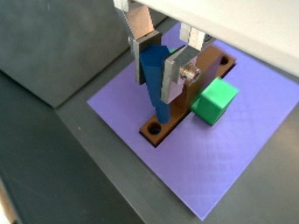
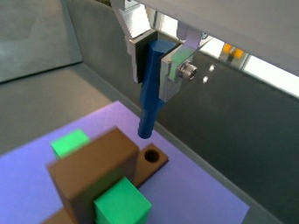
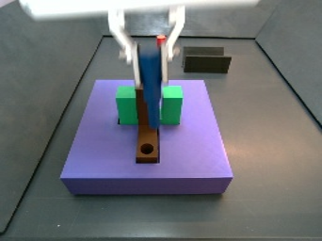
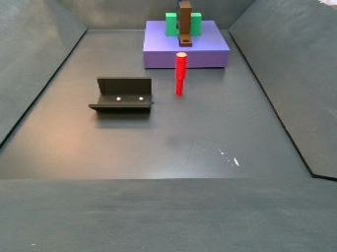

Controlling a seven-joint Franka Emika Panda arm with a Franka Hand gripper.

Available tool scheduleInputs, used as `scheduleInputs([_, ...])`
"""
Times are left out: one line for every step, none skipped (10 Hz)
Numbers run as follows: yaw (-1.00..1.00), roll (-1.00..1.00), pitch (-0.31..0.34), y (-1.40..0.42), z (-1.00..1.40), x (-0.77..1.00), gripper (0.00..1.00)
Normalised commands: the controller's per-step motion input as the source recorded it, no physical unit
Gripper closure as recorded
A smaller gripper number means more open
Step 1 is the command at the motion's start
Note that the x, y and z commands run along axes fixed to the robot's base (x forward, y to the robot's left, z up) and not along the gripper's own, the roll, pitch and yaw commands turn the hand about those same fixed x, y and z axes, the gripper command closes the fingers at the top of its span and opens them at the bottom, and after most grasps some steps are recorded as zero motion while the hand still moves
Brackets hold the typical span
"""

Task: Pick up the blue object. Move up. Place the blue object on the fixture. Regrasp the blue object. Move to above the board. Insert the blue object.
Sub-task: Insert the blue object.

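My gripper (image 1: 158, 74) is shut on the blue object (image 1: 158, 94), a slim blue peg held upright by its upper end; both wrist views show this (image 2: 149, 105). The peg hangs over the purple board (image 1: 216, 166), its lower tip just above the brown strip (image 1: 176, 118) and close to the round hole (image 1: 153, 129). In a side view the gripper (image 3: 151, 52) and peg (image 3: 150, 85) stand over the strip between the green blocks, behind the hole (image 3: 149, 149). The fixture (image 4: 121, 95) stands on the floor away from the board.
A green block (image 1: 216, 99) sits on the board beside the strip. A red peg (image 4: 180, 74) stands upright on the floor in front of the board (image 4: 184, 57). Grey walls enclose the floor (image 4: 198, 148).
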Motion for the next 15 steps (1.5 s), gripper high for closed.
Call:
scheduleInputs([0.11, 0.27, 0.0, -0.27, -0.34, 0.0, 1.0])
scheduleInputs([0.05, 0.27, 0.026, -0.25, -0.28, 0.0, 1.0])
scheduleInputs([0.03, 0.24, 0.044, -0.21, -0.29, 0.0, 1.0])
scheduleInputs([0.03, 0.12, 0.021, -0.15, -0.28, 0.0, 1.0])
scheduleInputs([0.0, 0.06, 0.014, -0.09, -0.23, 0.0, 1.0])
scheduleInputs([0.0, 0.03, 0.01, -0.04, -0.22, 0.0, 1.0])
scheduleInputs([0.0, 0.03, 0.04, 0.0, -0.17, 0.0, 1.0])
scheduleInputs([0.0, 0.03, 0.09, 0.0, -0.02, 0.01, 1.0])
scheduleInputs([0.0, 0.06, 0.096, 0.0, -0.01, 0.06, 1.0])
scheduleInputs([0.0, 0.06, 0.073, 0.0, -0.03, 0.02, 1.0])
scheduleInputs([0.0, 0.06, 0.061, 0.0, -0.06, 0.02, 1.0])
scheduleInputs([0.0, 0.05, 0.074, 0.0, -0.01, 0.03, 1.0])
scheduleInputs([0.0, 0.04, 0.079, 0.0, 0.0, 0.04, 1.0])
scheduleInputs([0.0, 0.02, 0.086, 0.0, 0.0, 0.07, 1.0])
scheduleInputs([0.0, 0.0, 0.066, 0.02, 0.0, 0.08, 1.0])
